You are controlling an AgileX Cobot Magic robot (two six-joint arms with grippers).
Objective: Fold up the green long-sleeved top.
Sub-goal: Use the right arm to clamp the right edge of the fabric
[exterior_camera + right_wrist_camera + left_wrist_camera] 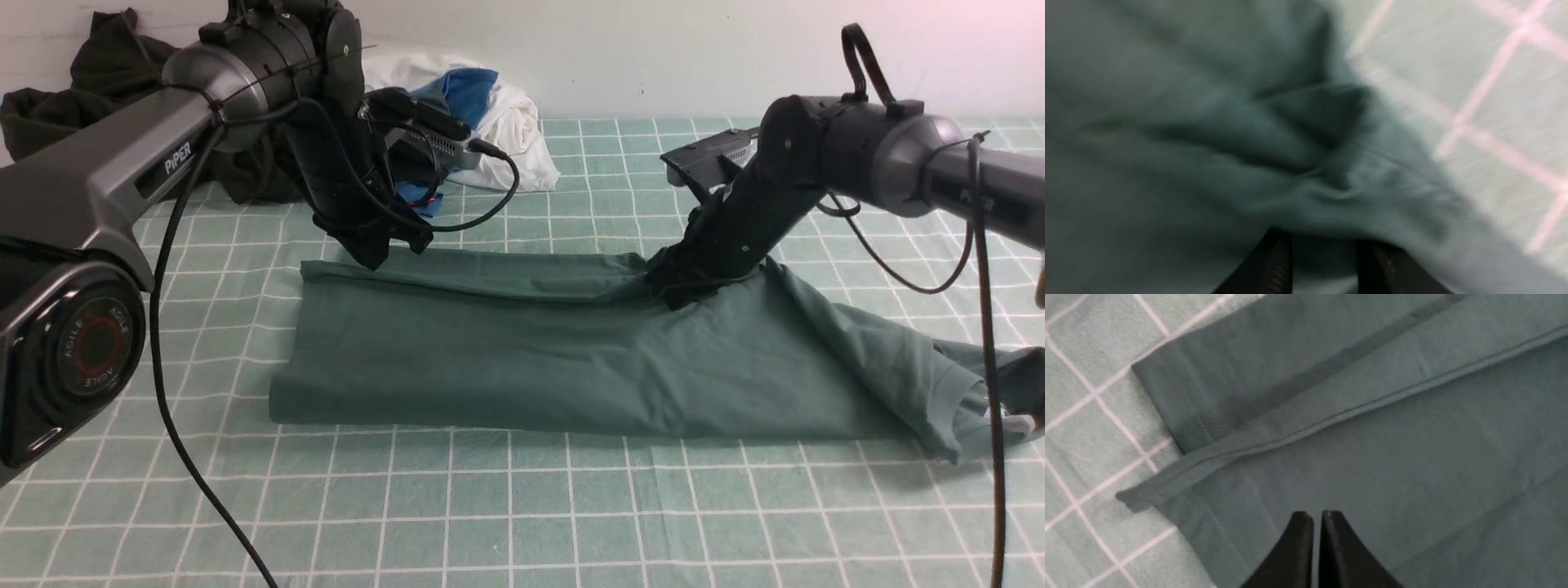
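Observation:
The green long-sleeved top [522,351] lies folded into a long band across the checked tablecloth, with a sleeve trailing off to the right [939,384]. My left gripper [377,249] hovers over the top's far left corner; in the left wrist view [1316,516] its jaws are pressed together with nothing between them, just above the top's hemmed edge [1216,428]. My right gripper [678,290] sits at the top's far edge, where the cloth tents up to it. In the blurred right wrist view [1325,241], bunched green cloth [1306,179] covers its fingertips.
A very dark garment [98,73] is heaped at the back left. A white and blue pile of clothes [506,114] lies at the back centre. The green checked tablecloth [522,506] covers the table. Black cables hang from both arms.

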